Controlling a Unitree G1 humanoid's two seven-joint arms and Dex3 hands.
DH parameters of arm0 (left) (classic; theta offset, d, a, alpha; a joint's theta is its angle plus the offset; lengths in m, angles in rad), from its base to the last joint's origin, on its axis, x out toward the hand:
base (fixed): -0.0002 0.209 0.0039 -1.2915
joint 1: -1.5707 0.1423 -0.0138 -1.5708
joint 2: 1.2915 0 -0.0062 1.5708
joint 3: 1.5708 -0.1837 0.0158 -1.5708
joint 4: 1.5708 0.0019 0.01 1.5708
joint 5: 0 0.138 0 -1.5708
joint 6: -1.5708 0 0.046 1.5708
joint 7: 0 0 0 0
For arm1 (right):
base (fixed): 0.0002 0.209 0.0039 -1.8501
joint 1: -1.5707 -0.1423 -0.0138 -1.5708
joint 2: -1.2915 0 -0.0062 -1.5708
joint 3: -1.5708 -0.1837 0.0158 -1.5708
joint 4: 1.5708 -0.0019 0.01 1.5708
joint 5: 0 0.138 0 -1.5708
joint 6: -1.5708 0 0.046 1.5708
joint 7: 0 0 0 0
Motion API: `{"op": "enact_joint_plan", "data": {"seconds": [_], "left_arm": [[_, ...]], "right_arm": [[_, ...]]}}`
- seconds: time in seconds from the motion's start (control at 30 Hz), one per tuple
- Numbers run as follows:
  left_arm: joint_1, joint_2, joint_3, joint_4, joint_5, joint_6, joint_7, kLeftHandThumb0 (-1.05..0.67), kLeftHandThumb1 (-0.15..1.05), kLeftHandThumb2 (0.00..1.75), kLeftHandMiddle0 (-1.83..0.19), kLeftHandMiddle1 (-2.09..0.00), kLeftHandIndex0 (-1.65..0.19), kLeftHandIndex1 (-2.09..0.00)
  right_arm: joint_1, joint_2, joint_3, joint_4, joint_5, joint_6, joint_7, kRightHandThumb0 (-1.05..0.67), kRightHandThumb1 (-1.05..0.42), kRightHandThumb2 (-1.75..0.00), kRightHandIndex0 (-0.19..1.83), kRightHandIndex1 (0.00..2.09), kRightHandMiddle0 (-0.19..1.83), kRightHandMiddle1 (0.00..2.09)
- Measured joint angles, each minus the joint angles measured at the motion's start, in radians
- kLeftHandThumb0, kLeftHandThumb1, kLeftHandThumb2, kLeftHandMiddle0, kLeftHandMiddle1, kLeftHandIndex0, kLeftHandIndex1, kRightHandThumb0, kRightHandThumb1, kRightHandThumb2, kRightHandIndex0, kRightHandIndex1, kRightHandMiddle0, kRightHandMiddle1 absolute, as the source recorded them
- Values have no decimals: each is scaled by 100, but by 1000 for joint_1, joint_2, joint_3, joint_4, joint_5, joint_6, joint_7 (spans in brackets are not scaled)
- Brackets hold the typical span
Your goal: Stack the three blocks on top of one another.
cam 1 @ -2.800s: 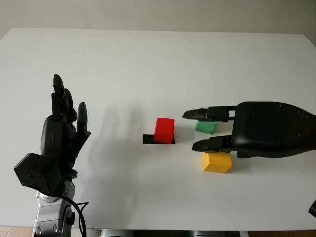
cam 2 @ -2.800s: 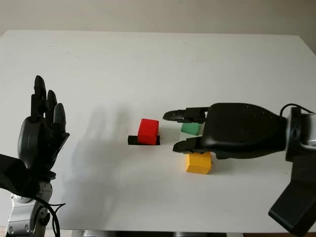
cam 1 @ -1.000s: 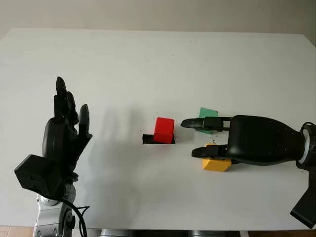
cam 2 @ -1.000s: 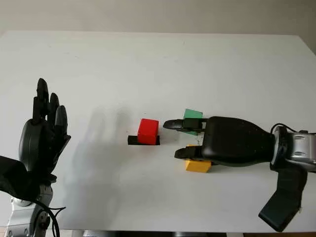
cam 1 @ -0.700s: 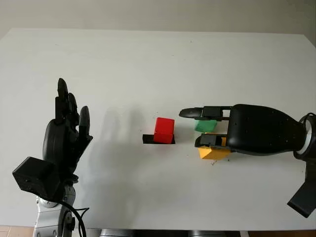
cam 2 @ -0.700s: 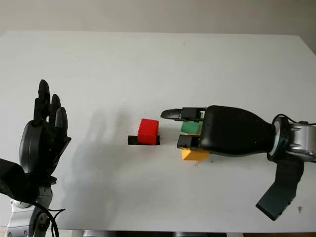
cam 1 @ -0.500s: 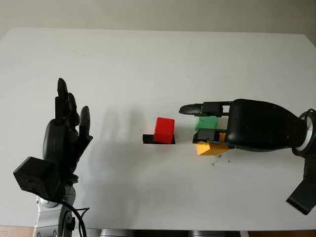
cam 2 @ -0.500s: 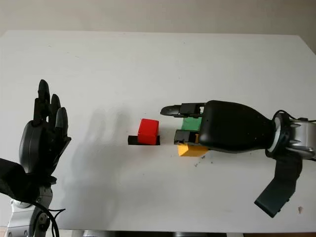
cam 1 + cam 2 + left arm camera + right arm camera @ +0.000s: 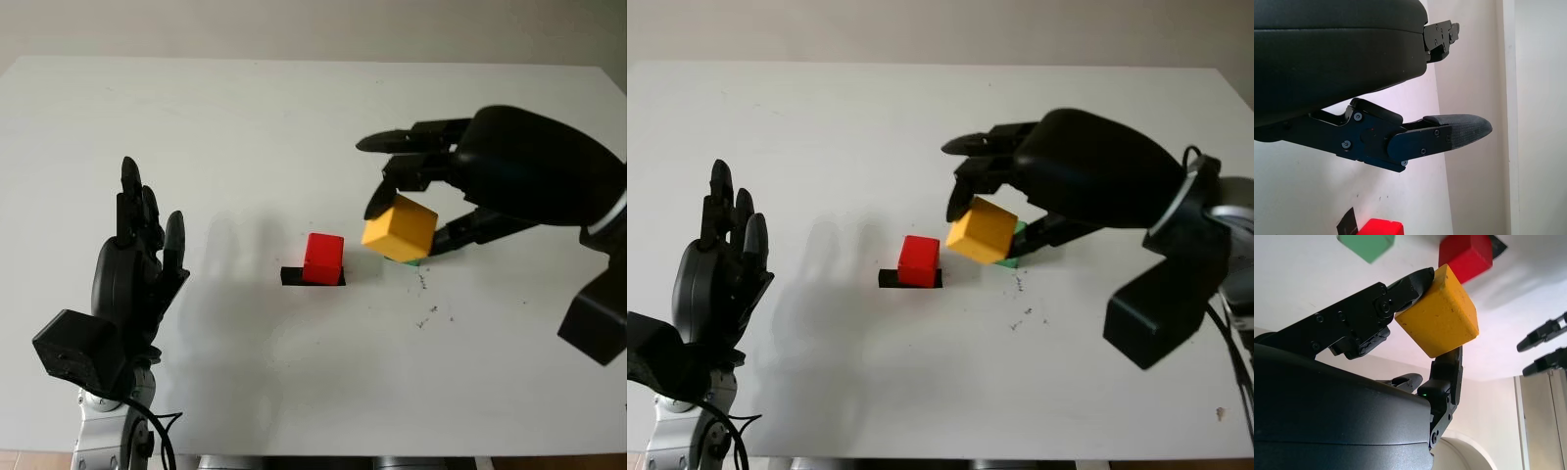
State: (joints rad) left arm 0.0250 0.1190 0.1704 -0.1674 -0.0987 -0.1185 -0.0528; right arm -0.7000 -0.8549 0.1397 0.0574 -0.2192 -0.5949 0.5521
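L hand [image 9: 132,284] is up at the table's near left, palm upright, holding nothing, well apart from the blocks; its thumb tip [image 9: 1462,129] shows in the L wrist view w/ the red block's top edge just visible beyond it. White table [image 9: 294,137] runs across the whole scene. Near the middle sits the red block [image 9: 323,258], upright on a small black flat marker [image 9: 292,277] that pokes out to its left side. Just right of it, the yellow block [image 9: 399,228] is off the table, tilted, pinched in the R hand [image 9: 994,201]: one finger [image 9: 1410,286] presses one face and the thumb [image 9: 1449,369] the opposite one, per the R wrist view. Block hangs above & slightly left of the green block [image 9: 1016,242], which is on the table and mostly hidden behind the yellow one in the head views; R wrist view shows it [image 9: 1367,246] lying apart from the red one [image 9: 1466,254]. Some dark specks [image 9: 429,313] dot the table near side of the green block. R forearm comes in from the right edge.
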Motion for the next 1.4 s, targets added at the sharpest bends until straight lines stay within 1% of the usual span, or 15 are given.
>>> {"op": "enact_joint_plan", "data": {"seconds": [0.13, 0.2, 0.27, 0.37, 0.43, 0.47, 0.53, 0.6, 0.73, 0.9, 1.17, 1.4], "left_arm": [[0, -1, -3, 0, 12, 0, 5, -66, 105, 55, 19, -4, 19, 0], [0, 0, -6, -1, 18, 1, 6, -66, 105, 55, 19, -3, 19, 0], [0, -1, -8, -2, 22, 4, 10, -66, 105, 55, 19, -4, 19, 0], [0, -5, -13, -4, 26, 7, 17, -67, 105, 55, 19, -4, 19, 0], [1, -7, -13, -5, 25, 7, 17, -66, 105, 55, 19, -3, 19, 0], [1, -8, -14, -5, 25, 6, 17, -66, 105, 56, 19, -3, 19, 0], [2, -10, -14, -6, 26, 6, 21, -66, 105, 56, 19, -1, 19, 0], [7, -10, -14, -9, 31, 6, 23, -65, 105, 57, 19, 0, 19, 0], [16, -11, -14, -12, 29, 6, 23, -65, 105, 56, 19, 0, 19, 0], [21, -19, -14, -13, 28, 6, 29, -67, 105, 54, 19, -1, 19, 0], [29, -19, -14, -14, 34, 5, 29, -66, 105, 54, 19, -1, 19, 0], [31, -20, -15, -34, 36, 9, 31, -66, 105, 55, 19, 0, 19, 0]], "right_arm": [[-118, 52, 42, 80, -31, 13, 66, -38, -84, -5, 42, 6, 69, 104], [-176, 80, 67, 114, -39, 39, 113, -36, -84, -5, 40, 5, 71, 96], [-230, 111, 93, 150, -43, 66, 155, -35, -84, -6, 37, 4, 71, 95], [-292, 158, 125, 221, -58, 79, 193, -33, -84, -6, 34, 3, 66, 101], [-323, 190, 143, 275, -67, 83, 211, -32, -87, -6, 28, 2, 57, 115], [-334, 206, 149, 301, -69, 87, 220, -32, -88, -6, 27, 2, 54, 118], [-345, 226, 162, 342, -75, 83, 230, -32, -90, -6, 24, 2, 49, 125], [-351, 243, 173, 383, -81, 52, 236, -33, -91, -6, 23, 3, 46, 128], [-366, 272, 198, 466, -100, -13, 240, -37, -92, -6, 23, 3, 45, 131], [-385, 297, 223, 532, -141, -43, 238, -38, -93, -6, 21, 3, 43, 134], [-399, 312, 248, 581, -171, -99, 231, -39, -93, -5, 21, 5, 41, 141], [-402, 316, 253, 599, -171, -124, 232, -40, -94, -6, 20, 4, 40, 140]]}}
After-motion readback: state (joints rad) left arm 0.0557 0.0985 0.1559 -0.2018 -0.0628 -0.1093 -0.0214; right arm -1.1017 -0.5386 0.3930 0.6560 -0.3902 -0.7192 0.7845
